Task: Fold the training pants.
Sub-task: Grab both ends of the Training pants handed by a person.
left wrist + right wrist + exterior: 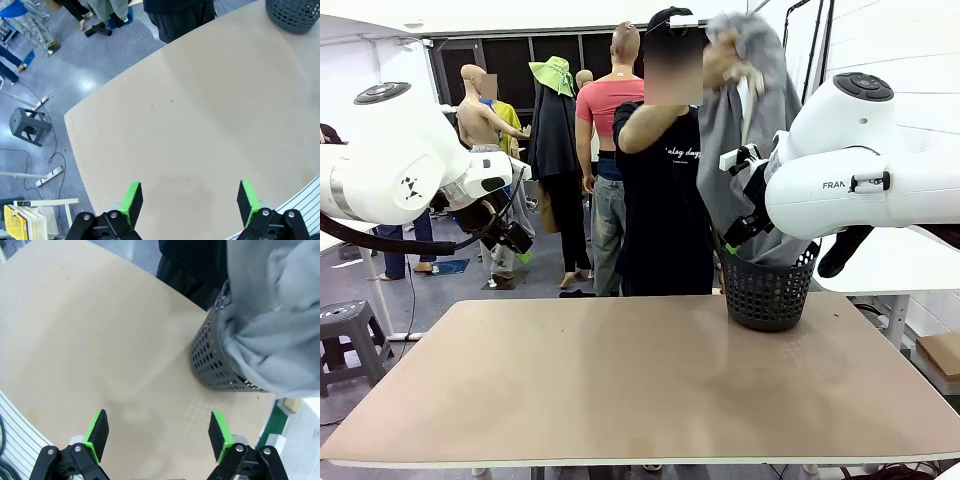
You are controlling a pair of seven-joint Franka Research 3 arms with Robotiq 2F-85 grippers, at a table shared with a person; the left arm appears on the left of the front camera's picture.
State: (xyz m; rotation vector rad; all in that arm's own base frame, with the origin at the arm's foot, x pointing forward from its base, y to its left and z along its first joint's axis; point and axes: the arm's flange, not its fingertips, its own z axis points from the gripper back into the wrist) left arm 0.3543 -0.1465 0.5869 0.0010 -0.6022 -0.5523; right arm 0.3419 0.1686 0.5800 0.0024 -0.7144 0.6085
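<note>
The light grey training pants (pixel 748 120) hang from a person's raised hand (pixel 728 62) at the far side of the table, their lower end trailing into a black mesh basket (pixel 766 290). From the right wrist camera the grey pants (pixel 270 335) spill over the basket's rim (pixel 212 365). My left gripper (pixel 189 200) hovers open high above the bare tabletop, nothing between its green pads. My right gripper (pixel 159 432) is open too, above the table just short of the basket. Both arms are raised at the table's sides in the front view.
The tan table (pixel 620 380) stretches bare in front of the basket, which stands at its far right. The person in a black shirt (pixel 665 200) stands at the far edge. A grey stool (pixel 29 126) sits on the floor beyond the table's left side.
</note>
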